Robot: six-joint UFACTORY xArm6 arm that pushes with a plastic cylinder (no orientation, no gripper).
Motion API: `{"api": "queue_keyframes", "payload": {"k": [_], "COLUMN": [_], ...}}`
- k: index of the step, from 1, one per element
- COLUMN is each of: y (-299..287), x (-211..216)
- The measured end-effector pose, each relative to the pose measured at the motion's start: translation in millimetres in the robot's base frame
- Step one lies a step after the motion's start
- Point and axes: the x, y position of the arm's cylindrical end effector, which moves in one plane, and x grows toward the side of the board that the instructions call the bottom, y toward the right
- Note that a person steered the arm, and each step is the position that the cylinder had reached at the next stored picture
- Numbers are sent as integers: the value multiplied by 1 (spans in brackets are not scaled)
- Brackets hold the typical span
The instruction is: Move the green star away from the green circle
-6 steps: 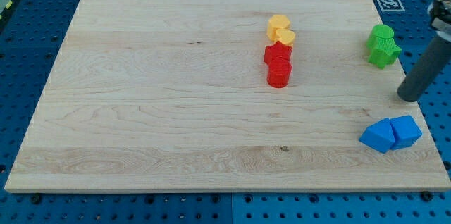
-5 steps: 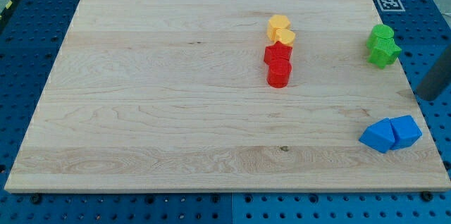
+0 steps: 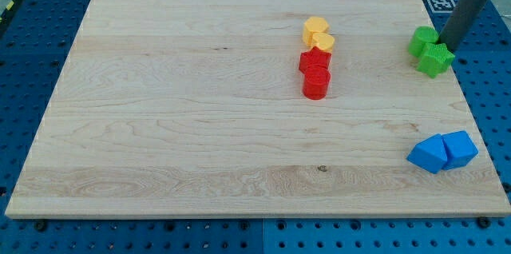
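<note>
The green star (image 3: pixel 436 61) lies near the board's right edge. The green circle (image 3: pixel 421 41) touches it just above and to the left. My tip (image 3: pixel 445 45) rests at the circle's right side, just above the star, and seems to touch both. The dark rod rises from there to the view's top right corner.
The wooden board (image 3: pixel 200 110) has a yellow pair (image 3: pixel 318 33) and a red pair (image 3: pixel 315 72) stacked in a column right of centre. Two blue blocks (image 3: pixel 443 151) sit at the lower right. A fiducial tag (image 3: pixel 441 2) lies off the board's top right corner.
The rod has swung from the right edge, between the green and blue blocks, up to the green pair's upper right. The green circle has shifted slightly left.
</note>
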Motion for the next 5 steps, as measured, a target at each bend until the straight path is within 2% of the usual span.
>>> {"api": "queue_keyframes", "payload": {"k": [5], "y": [-40], "x": [48]}}
